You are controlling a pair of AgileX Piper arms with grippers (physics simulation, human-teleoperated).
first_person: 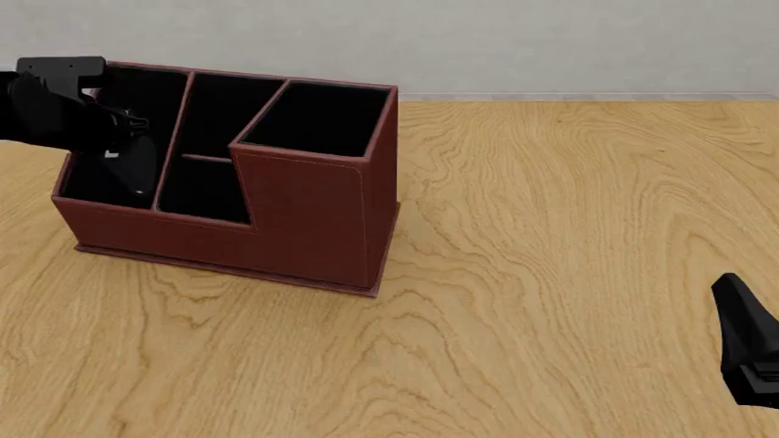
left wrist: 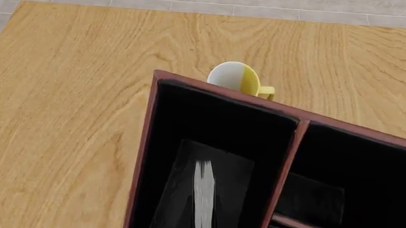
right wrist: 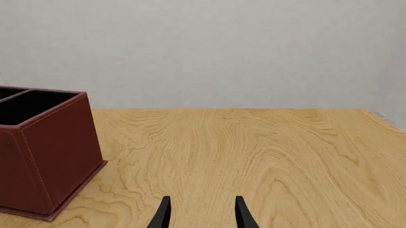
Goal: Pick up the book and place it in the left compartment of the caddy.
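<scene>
The reddish-brown caddy (first_person: 319, 219) stands at the far left of the table. My left gripper (first_person: 127, 166) reaches down into its left compartment (first_person: 149, 91), the long narrow black-lined slot. In the left wrist view the book (left wrist: 203, 194) stands on edge inside that slot (left wrist: 209, 118), its pale page edge facing the camera and centred along the gripper's line. It touches neither wall, so the gripper seems shut on it, though the fingers themselves do not show. My right gripper (right wrist: 201, 213) is open and empty, low over the table at the near right (first_person: 732, 301).
A yellow and white mug (left wrist: 236, 78) lies on the table just beyond the caddy's far wall; the front view hides it. The caddy's tall square compartment (first_person: 310, 119) rises on its right side, with two short slots between.
</scene>
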